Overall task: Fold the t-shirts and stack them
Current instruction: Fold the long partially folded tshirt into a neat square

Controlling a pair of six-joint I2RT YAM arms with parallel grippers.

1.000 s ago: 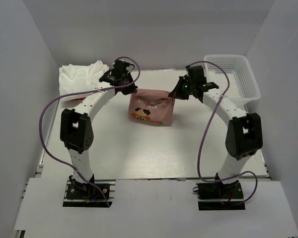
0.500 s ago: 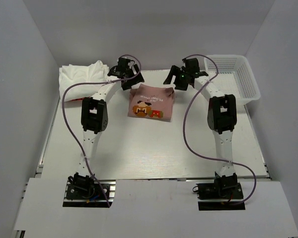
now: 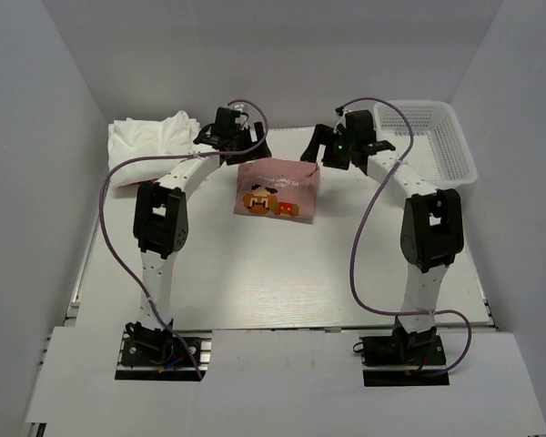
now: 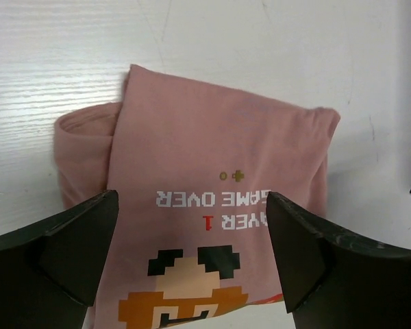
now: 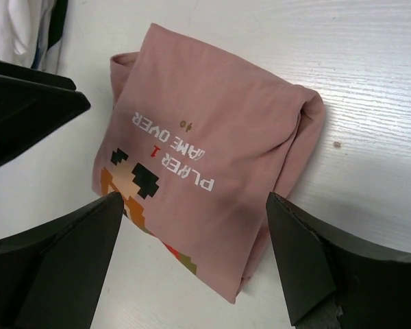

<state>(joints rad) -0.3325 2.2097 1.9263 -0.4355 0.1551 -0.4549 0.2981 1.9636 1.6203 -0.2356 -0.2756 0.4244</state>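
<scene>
A dusty pink t-shirt (image 3: pixel 278 191) lies folded on the table, its pixel-art print facing up. In the left wrist view the pink t-shirt (image 4: pixel 219 157) sits below my open left gripper (image 4: pixel 192 199), and nothing is between the fingers. The right wrist view shows the pink t-shirt (image 5: pixel 212 130) under my open right gripper (image 5: pixel 194 199), also apart from it. From above, the left gripper (image 3: pixel 253 147) hovers at the shirt's far left corner and the right gripper (image 3: pixel 318 151) at its far right corner. A heap of white t-shirts (image 3: pixel 150 144) lies at the far left.
A white mesh basket (image 3: pixel 457 146) stands at the far right corner, beside the right arm. Grey walls close in the table on three sides. The left gripper's black finger (image 5: pixel 27 110) shows at the left edge of the right wrist view.
Both grippers went from shut to open and let go of the pink t-shirt. It dropped from a hanging fold to lying flat, and both arms stretched toward the far edge.
</scene>
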